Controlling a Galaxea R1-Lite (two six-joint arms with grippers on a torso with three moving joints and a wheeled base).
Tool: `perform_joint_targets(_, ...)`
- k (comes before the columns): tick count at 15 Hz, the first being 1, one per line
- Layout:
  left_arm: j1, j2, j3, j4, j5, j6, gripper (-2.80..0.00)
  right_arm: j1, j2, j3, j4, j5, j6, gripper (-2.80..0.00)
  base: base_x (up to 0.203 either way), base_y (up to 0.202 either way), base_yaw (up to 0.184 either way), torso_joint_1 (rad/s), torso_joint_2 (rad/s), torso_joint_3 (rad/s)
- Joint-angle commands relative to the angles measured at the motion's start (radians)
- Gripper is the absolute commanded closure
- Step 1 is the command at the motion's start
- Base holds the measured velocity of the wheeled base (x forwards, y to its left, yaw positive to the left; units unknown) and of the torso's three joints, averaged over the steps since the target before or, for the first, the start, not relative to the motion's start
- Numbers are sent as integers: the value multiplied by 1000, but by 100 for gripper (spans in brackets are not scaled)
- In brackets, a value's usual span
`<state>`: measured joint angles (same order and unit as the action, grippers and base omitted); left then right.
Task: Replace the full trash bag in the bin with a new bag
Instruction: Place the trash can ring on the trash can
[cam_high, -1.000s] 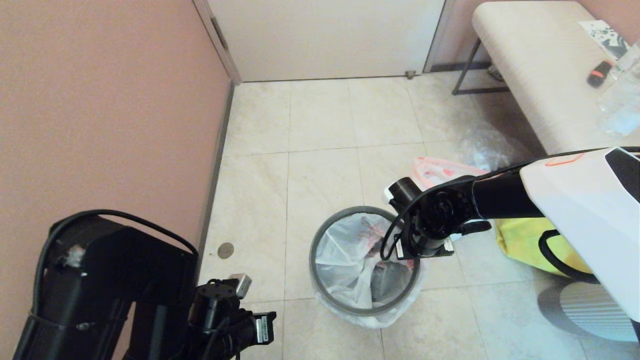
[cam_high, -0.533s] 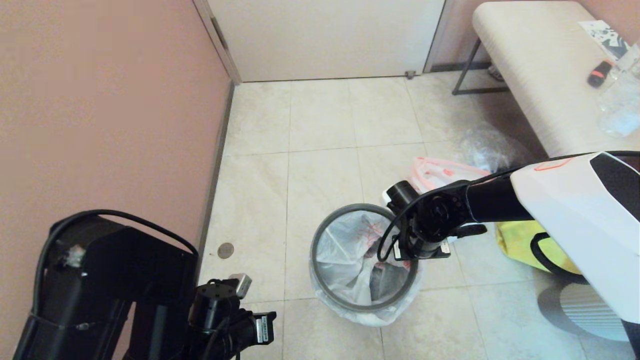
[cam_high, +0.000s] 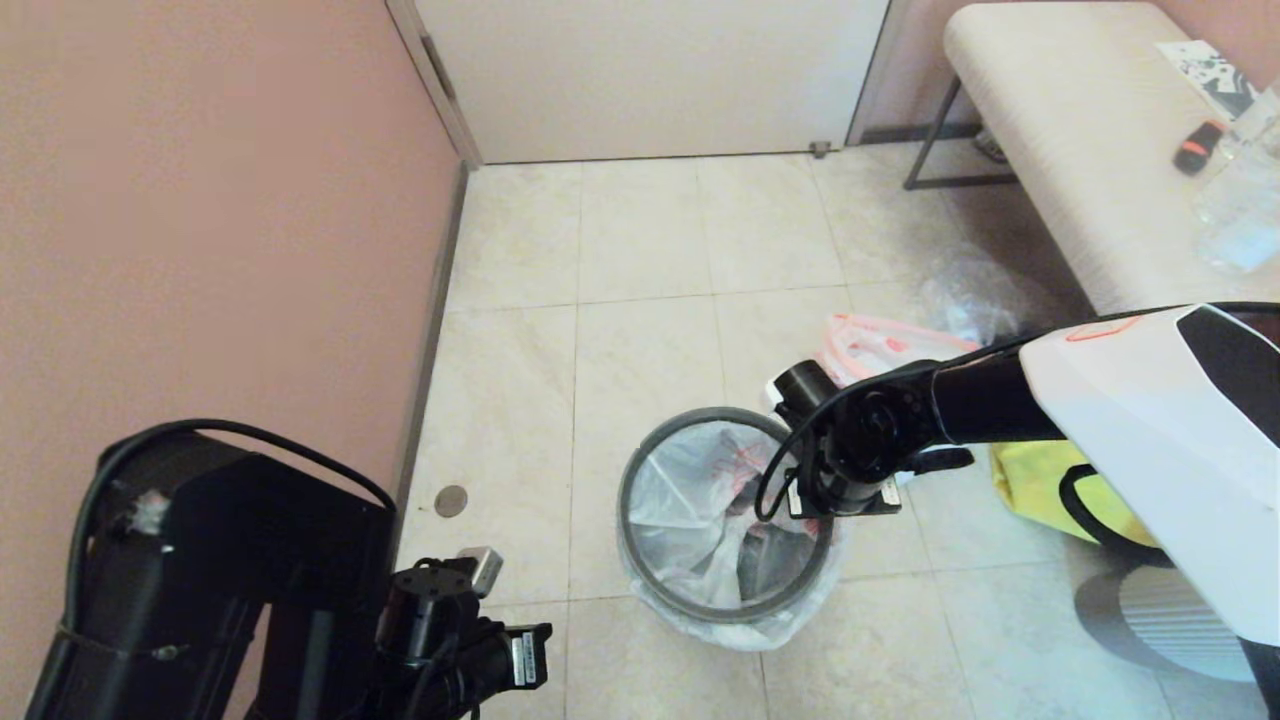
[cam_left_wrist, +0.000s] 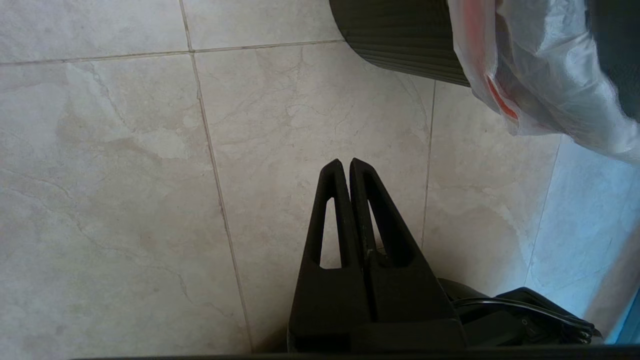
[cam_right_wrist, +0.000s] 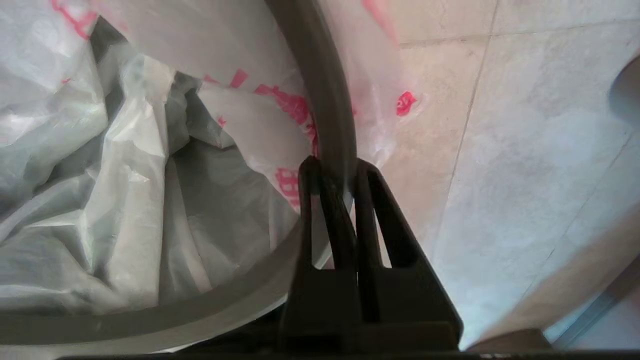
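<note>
Down at the lower left, we found the left gripper parked low beside the robot's own body, its fingers pressed together on nothing, hanging over bare floor tiles with the bin's ribbed wall near it. Moving rightward, the bin stood on the floor with the new bag lining it, the plastic draped inward in loose folds and spilling a little over the outside of the wall. The thin dark-grey hoop sat around the bin's mouth over the plastic. At the hoop's right side we saw the right gripper, reaching down from above, its fingers clamped on the hoop, one finger inside the ring against the bag and one outside. Just beyond the arm lay the full trash bag on the floor, with a yellow tote bag to its right and a bench farther back.
</note>
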<state>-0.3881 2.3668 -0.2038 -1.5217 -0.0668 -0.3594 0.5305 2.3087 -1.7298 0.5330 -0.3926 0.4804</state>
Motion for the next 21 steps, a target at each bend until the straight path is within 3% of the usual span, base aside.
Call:
perform_joint_targets(1,0,2,0,-8,-1,-3,0,2,-3,1,4,-3,1,0,0,0,0,0,0,0)
perform_joint_targets(10,0,2,0,-8,-1,-3,0,23,-89,56,28,-8,1,0,0,0,0,0,0,0)
perform_joint_targets(21,0,2,0,-8,-1,-3,0,18,10,65,-10,-12,14,0,0,0,0,0,0,0)
